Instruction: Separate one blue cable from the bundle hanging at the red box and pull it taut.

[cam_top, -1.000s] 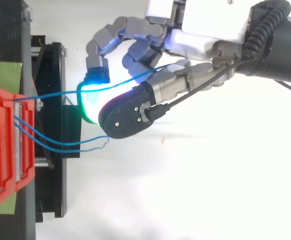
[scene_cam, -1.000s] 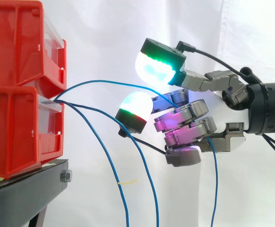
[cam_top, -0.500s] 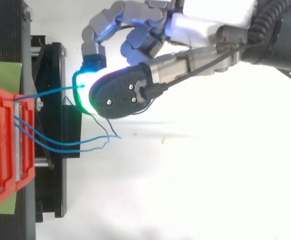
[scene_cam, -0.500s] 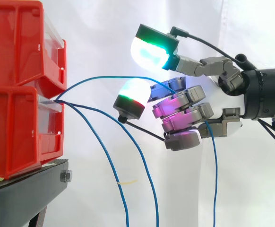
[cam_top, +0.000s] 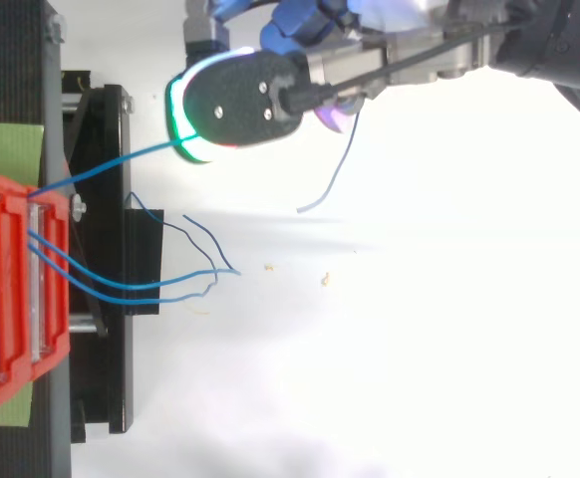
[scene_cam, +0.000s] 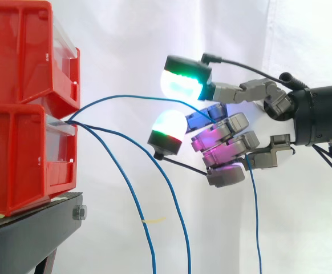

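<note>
Three thin blue cables come out of the lower red bin (scene_cam: 23, 154) at the left. One blue cable (scene_cam: 132, 97) arcs up and to the right into my hand (scene_cam: 226, 142), whose fingers are curled round it. Past the fingers its free end (scene_cam: 255, 217) hangs straight down. It still bows upward a little between bin and hand. From above, this cable (cam_top: 111, 167) runs from the bin (cam_top: 11, 289) to the hand (cam_top: 235, 100) at the top edge. The other two cables (cam_top: 150, 286) hang loose, apart from the held one.
The red bins are stacked on a black stand (scene_cam: 35, 228) at the left. A white curtain closes off the back. The arm comes in from the right at mid height, level with the bins.
In the top view the hand has moved toward the upper edge, carrying one cable sideways away from the other two. In the side view it has shifted slightly right.
</note>
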### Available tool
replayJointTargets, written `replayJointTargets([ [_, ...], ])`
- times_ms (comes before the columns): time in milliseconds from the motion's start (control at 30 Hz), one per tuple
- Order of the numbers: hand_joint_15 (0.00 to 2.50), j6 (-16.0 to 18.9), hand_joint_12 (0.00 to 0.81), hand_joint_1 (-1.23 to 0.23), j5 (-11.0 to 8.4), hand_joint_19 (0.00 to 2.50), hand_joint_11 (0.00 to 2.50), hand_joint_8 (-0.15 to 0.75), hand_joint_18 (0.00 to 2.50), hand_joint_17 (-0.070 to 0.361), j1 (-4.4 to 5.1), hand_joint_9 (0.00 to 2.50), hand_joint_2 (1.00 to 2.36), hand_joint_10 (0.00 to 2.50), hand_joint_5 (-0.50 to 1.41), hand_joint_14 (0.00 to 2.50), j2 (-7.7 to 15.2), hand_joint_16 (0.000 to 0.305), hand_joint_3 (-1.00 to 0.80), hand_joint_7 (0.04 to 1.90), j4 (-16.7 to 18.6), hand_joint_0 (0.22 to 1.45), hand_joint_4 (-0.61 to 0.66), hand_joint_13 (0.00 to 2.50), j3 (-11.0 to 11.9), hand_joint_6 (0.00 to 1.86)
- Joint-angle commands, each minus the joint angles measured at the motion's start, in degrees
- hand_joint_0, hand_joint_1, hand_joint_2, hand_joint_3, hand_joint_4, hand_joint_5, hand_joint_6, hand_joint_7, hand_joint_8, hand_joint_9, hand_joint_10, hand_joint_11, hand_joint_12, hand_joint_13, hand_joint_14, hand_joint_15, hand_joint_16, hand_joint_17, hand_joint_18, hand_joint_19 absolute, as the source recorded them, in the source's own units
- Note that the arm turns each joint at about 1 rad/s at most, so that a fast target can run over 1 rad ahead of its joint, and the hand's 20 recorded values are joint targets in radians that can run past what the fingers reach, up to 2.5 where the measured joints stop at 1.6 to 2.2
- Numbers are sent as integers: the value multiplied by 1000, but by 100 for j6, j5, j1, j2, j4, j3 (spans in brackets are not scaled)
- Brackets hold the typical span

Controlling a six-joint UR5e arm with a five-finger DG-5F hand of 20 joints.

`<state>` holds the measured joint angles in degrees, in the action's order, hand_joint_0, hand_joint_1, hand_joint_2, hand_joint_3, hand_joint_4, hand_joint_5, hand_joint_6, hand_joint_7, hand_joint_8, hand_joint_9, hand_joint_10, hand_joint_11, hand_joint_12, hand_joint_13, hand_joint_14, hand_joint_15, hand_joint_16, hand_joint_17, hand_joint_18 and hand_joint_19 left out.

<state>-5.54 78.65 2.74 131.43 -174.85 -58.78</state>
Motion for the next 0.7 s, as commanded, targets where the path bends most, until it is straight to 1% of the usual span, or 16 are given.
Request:
replayJointTargets([
  [0,1365,0,342,-573,-183,1341,1303,332,1169,93,-10,858,1018,2048,-191,1780,-4,41,-244,1114,-199,611,200,1030,-2,918],
  [33,1375,0,341,-605,-245,1342,1284,324,1171,93,-2,849,1020,2081,-191,1779,-4,41,-207,1127,-207,608,209,1028,-2,922],
  [67,1374,0,341,-635,-253,1332,1301,332,1173,94,16,839,1021,2109,-193,1782,5,42,-184,1122,-207,610,209,1028,-2,927],
  [200,1365,0,351,-644,-297,1331,1247,329,1175,94,51,819,1019,2166,-195,1793,-4,42,-206,1083,-207,618,211,1027,7,933],
  [267,1372,0,347,-627,-341,1340,1264,326,1177,94,77,818,1014,2176,-198,1799,5,42,-311,1052,-207,619,221,1025,7,930],
  [300,1370,0,347,-622,-350,1344,1258,332,1179,94,86,819,1014,2179,-198,1801,-4,42,-324,1050,-207,617,222,1025,7,929],
  [367,1352,18,344,-581,-368,1357,1253,328,1183,95,104,817,1004,2187,-201,1833,-4,42,-464,1034,-207,591,223,1025,7,907],
  [400,1343,18,345,-567,-377,1356,1234,330,1185,96,121,816,1000,2190,-201,1845,5,43,-492,1022,-207,584,225,1025,-2,905],
  [533,1300,26,354,-517,-359,1368,1221,337,1204,99,157,814,1000,2209,-205,1962,-4,44,-500,999,-207,544,226,1031,7,896],
  [600,1257,18,358,-510,-350,1368,1184,340,1219,103,192,813,1000,2234,-207,2036,-4,46,-500,997,-207,527,234,1034,7,895],
  [667,1255,0,362,-534,-350,1360,1187,346,1232,108,218,812,1000,2244,-207,2055,-4,48,-500,992,-207,515,237,1036,7,895],
])
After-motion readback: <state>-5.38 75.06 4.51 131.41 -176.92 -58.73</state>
